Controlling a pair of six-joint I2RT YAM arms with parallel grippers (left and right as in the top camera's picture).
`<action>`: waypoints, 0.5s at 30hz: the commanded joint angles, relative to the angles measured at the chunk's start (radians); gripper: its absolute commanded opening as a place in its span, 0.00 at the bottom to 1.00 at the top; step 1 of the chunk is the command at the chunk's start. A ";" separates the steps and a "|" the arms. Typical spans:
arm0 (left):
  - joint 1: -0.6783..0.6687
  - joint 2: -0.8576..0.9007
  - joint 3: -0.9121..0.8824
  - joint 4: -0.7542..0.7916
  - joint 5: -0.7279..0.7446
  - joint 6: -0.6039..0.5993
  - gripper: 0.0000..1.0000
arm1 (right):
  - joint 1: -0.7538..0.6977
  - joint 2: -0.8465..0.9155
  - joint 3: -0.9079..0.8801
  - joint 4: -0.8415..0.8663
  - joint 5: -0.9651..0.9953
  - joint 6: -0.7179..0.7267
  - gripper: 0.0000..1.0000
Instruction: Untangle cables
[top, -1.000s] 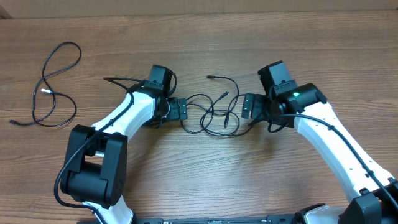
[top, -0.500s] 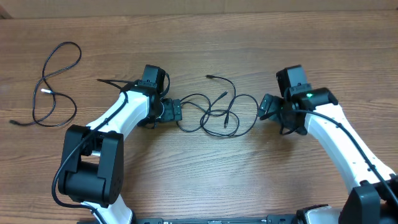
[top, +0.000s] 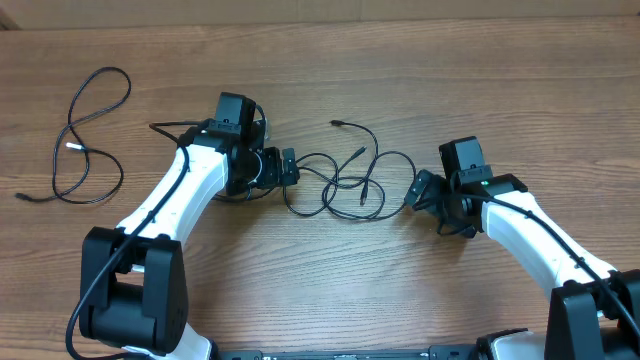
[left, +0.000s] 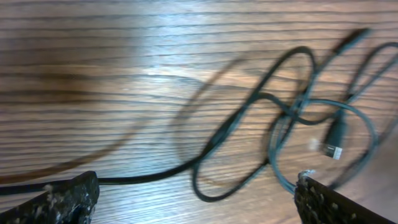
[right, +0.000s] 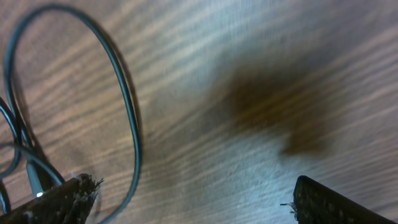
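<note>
The cables (top: 345, 185) lie as a loose tangle of thin black loops on the wooden table between my two arms. One plug end (top: 338, 124) points to the far side. My left gripper (top: 286, 166) is open at the tangle's left edge. In the left wrist view, a strand and a loop (left: 214, 177) lie on the table between its fingertips (left: 65, 199), and a silver-tipped plug (left: 334, 142) lies further off. My right gripper (top: 420, 190) is open at the tangle's right edge. Its wrist view shows one cable loop (right: 124, 106) beside the left finger (right: 56, 202), with a strand of it between the fingers.
A separate thin black cable (top: 90, 135) lies in loose loops at the far left of the table (top: 320, 290). A thin black strand (top: 160, 128) pokes out from under my left arm. The table's far edge (top: 400, 22) runs along the top.
My right gripper has pulled back to the right and toward the front. The left arm shifted slightly left. The tangle's right loop has stayed where it was.
</note>
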 joint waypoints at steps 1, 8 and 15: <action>-0.006 -0.013 0.011 0.000 0.066 0.022 1.00 | -0.001 -0.001 -0.013 0.009 -0.058 0.037 1.00; -0.064 -0.013 -0.001 0.008 0.023 0.023 0.89 | -0.001 -0.001 -0.013 0.011 -0.059 0.037 1.00; -0.135 0.000 -0.001 0.036 0.002 0.014 0.90 | -0.001 -0.001 -0.013 0.014 -0.058 0.037 1.00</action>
